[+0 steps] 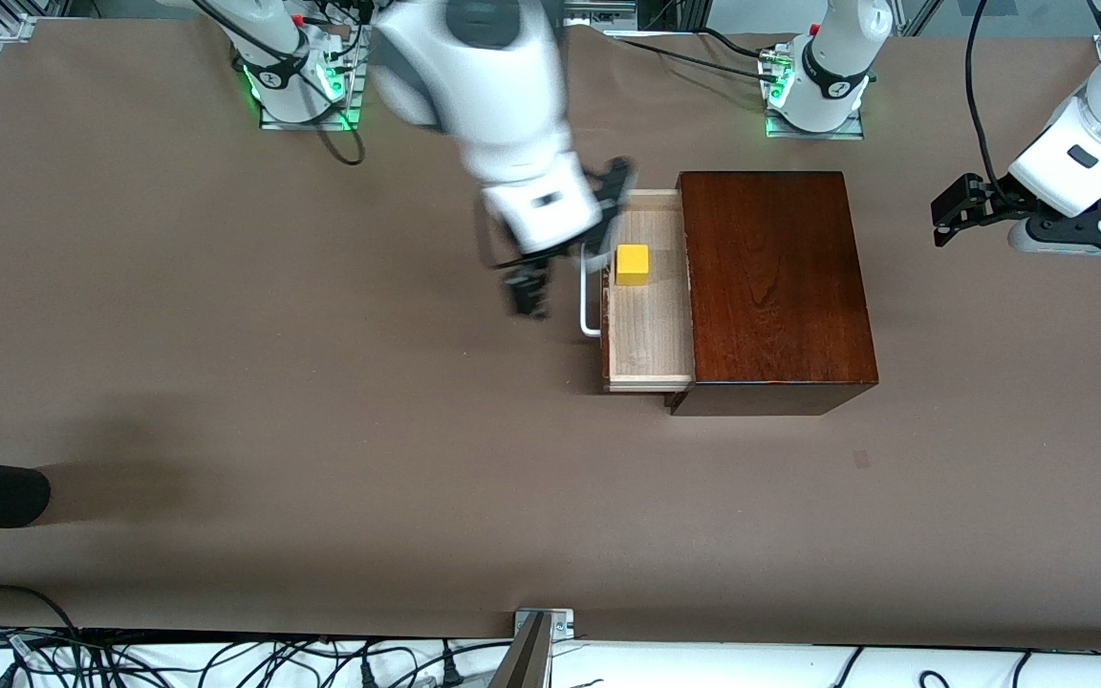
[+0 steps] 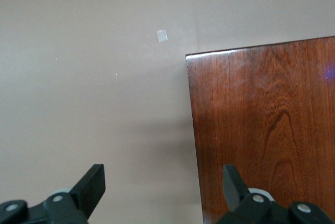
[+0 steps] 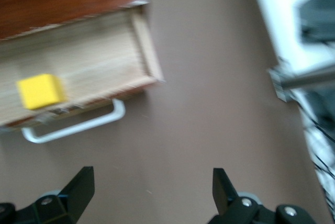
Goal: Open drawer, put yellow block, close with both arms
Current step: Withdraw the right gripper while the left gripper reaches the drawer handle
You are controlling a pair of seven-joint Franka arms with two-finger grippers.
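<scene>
Brown matting covers the bench (image 1: 226, 382). Near its middle, the drawer (image 1: 646, 325) stands pulled out of the dark wooden box (image 1: 775, 287) toward the right arm's end, its white handle (image 1: 589, 296) leading. On the drawer's pale floor sits the yellow block (image 1: 633, 265), untouched. Just beside the handle, over bare matting, the right hand (image 1: 531, 291) has its fingers spread apart, holding nothing. Out at the left arm's end waits the left hand (image 1: 952, 212), its fingers spread apart too, empty.
</scene>
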